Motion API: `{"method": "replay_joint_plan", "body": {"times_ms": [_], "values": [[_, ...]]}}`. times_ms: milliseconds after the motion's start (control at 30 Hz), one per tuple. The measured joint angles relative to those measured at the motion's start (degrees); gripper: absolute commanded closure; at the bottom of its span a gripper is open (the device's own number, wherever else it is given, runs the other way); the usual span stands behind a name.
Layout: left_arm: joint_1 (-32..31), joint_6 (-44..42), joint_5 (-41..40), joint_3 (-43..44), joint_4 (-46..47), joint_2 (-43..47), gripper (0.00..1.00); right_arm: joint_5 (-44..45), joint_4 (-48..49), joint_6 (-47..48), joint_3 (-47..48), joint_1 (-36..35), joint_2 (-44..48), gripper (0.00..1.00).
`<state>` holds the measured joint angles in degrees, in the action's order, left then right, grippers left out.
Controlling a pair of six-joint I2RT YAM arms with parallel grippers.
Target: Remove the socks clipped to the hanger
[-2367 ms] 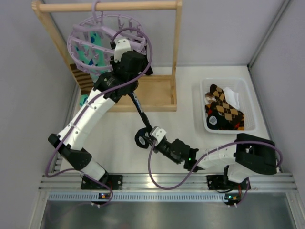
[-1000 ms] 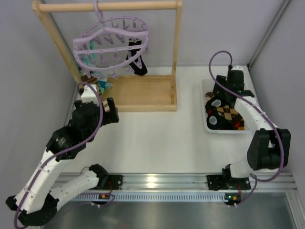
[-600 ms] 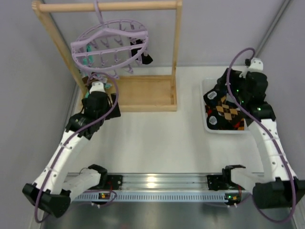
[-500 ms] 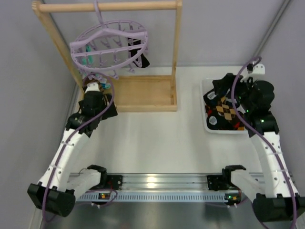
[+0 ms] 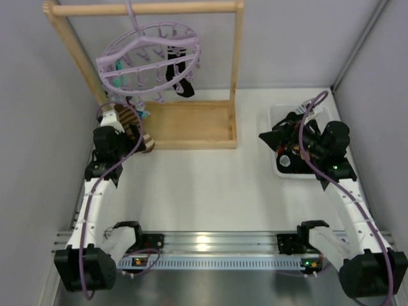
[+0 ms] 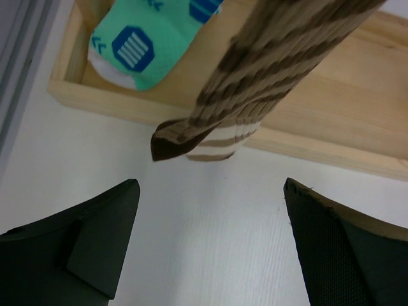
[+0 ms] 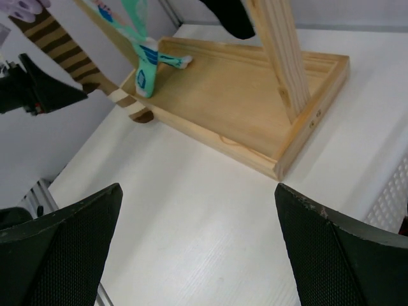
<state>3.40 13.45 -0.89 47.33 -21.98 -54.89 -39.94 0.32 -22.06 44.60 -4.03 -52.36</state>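
The lilac hanger (image 5: 150, 60) hangs from the wooden rack's top bar. Three socks dangle from it: a black one (image 5: 178, 80), a teal one (image 6: 150, 38) and a brown-and-tan striped one (image 6: 255, 95). The striped sock's toe hangs just over the rack's front edge. My left gripper (image 6: 210, 185) is open and empty, well above the table beside the striped sock, not touching it. My right gripper (image 7: 197, 188) is also open and empty. It hovers at the tray's left edge (image 5: 273, 131) and faces the rack.
The wooden rack's base (image 7: 242, 102) and upright post (image 7: 274, 51) stand at the back left. A white tray (image 5: 280, 169) at the right holds patterned socks, largely hidden under my right arm. Grey walls close in on both sides.
My left gripper has shifted left and closer to the striped sock's toe. My right gripper has pulled back from over the tray, turned toward the rack and opened wider. The hanger has swung slightly.
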Motion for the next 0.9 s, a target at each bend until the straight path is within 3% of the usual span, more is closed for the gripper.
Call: {"method": "replay_joint_plan", "body": {"times_ms": [367, 633, 767, 800, 833, 900], "values": [[0.3, -6.3, 3.0, -10.9, 25.7, -0.6, 0.02, -7.9, 4.9, 0.0, -0.1, -1.6, 2.9, 0.01], [2.0, -9.7, 4.7, -12.1, 36.8, -8.2, 0.02, -9.7, 5.6, 1.7, -0.4, -5.2, 4.7, 0.01], [3.4, -10.9, 6.9, -11.9, 39.3, -10.8, 0.17, -9.7, 5.5, 3.2, -0.4, -7.3, 5.1, 0.01], [3.6, -11.2, 7.6, -11.9, 39.7, -11.2, 0.40, -9.7, 5.5, 3.7, -0.4, -7.9, 5.3, 0.01], [3.6, -10.9, 8.3, -11.9, 40.0, -11.3, 0.54, -9.7, 5.4, 4.1, -0.4, -8.5, 5.6, 0.01], [3.6, -10.8, 9.6, -11.9, 40.5, -11.0, 0.73, -9.6, 5.4, 4.6, -0.4, -9.2, 5.9, 0.01]]}}
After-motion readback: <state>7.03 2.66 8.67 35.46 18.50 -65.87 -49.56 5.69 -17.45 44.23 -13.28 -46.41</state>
